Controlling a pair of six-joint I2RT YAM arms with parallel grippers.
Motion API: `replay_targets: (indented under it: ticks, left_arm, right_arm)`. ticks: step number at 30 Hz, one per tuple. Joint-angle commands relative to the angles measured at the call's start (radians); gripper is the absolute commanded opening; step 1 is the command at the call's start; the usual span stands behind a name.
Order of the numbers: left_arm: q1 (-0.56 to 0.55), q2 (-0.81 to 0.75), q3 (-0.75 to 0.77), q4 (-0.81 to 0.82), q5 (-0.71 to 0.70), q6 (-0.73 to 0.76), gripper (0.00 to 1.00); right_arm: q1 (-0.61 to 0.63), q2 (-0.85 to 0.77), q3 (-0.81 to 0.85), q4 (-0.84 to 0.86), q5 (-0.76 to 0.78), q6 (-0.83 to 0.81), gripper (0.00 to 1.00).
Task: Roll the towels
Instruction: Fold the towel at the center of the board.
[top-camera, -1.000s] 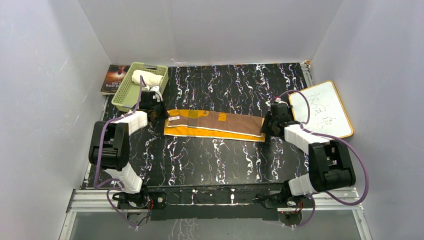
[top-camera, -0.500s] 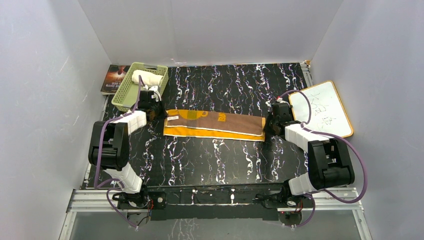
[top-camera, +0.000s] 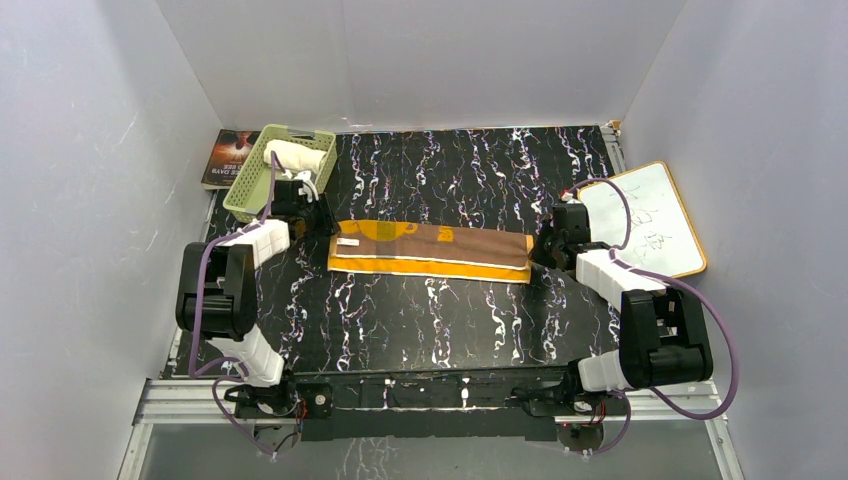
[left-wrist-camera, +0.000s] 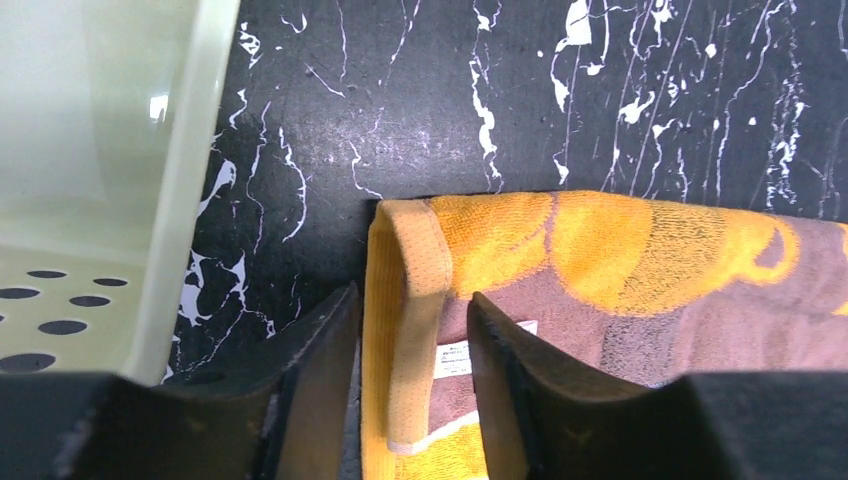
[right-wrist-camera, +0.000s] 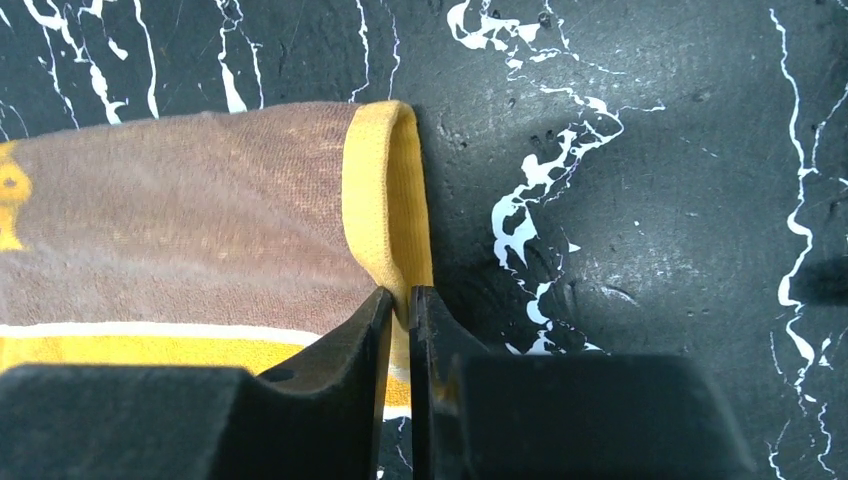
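Observation:
The brown towel (top-camera: 430, 250) with its yellow-orange pattern lies flat as a long folded strip across the middle of the table. My left gripper (top-camera: 325, 222) is at its left end. In the left wrist view that gripper (left-wrist-camera: 410, 300) stands open, with the towel's (left-wrist-camera: 620, 260) turned-up yellow edge loose between the fingers. My right gripper (top-camera: 541, 252) is at the right end. Seen from the right wrist, it (right-wrist-camera: 400, 292) is shut on the yellow hem of the towel (right-wrist-camera: 200, 210). The cream-white towel (top-camera: 297, 155) lies rolled in the green basket (top-camera: 250, 190).
The green basket (left-wrist-camera: 100, 150) stands close to the left of my left gripper. A dark book (top-camera: 228, 155) lies beside it at the back left. A white board with a wooden frame (top-camera: 645, 220) lies at the table's right edge, just beyond my right arm.
My left gripper has opened and let go of the towel's left edge. My right gripper has closed on the right hem.

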Motion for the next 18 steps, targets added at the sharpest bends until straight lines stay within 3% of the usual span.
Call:
replay_targets:
  ticks: [1,3,5,18]
  left_arm:
    - [0.008,-0.035,0.030,-0.035,0.085,-0.043,0.46]
    - [0.010,-0.058,0.027,-0.062,0.104,-0.061,0.49]
    - [0.010,-0.082,0.018,-0.100,0.109,-0.075,0.49]
    - [0.009,-0.162,-0.058,-0.230,0.020,-0.108,0.47]
  right_arm:
    - [-0.006,-0.014,0.022,0.015,-0.043,-0.012,0.20]
    - [-0.006,-0.007,0.022,0.009,-0.071,-0.014,0.30]
    - [-0.007,0.006,0.017,0.003,-0.093,-0.018,0.34]
    - [-0.006,-0.001,-0.017,0.011,-0.127,-0.024,0.33]
